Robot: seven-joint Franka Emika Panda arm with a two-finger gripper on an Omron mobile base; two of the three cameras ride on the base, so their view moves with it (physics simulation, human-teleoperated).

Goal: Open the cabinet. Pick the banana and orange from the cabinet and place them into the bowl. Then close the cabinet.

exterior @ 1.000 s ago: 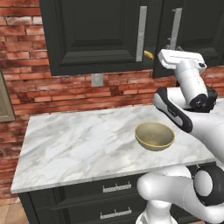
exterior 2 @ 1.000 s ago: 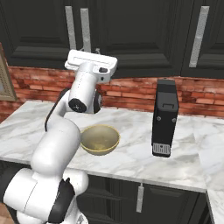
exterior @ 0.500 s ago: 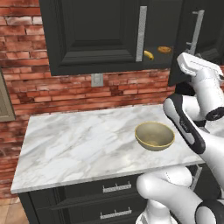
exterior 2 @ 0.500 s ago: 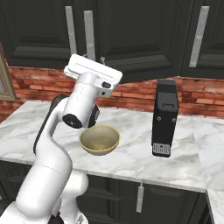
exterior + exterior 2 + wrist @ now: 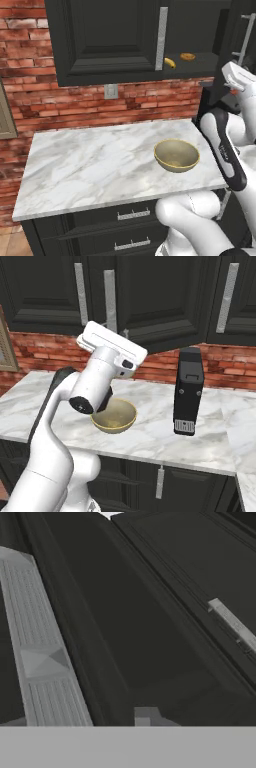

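Close before the fingers (image 5: 145,716) — cabinet (image 5: 150,637) door panel; their spread unclear.

White marble counter (image 5: 90,160) under red brick wall (image 5: 30,60) with grey outlet (image 5: 111,91); tall black appliance (image 5: 188,391) upright on counter; dark drawers (image 5: 100,225) below.

The cabinet (image 5: 115,40) is mounted on the brick wall (image 5: 35,100) above the table (image 5: 100,160). Its left door is closed; its right door (image 5: 227,55) stands swung open beside my arm. Inside, on the shelf, the banana (image 5: 170,63) lies just right of the left door's vertical handle (image 5: 161,37), and an orange-brown item (image 5: 187,57) sits near it, further right. The bowl (image 5: 176,155) rests upright on the marble table, near the right edge. Drawers (image 5: 132,215) run below.
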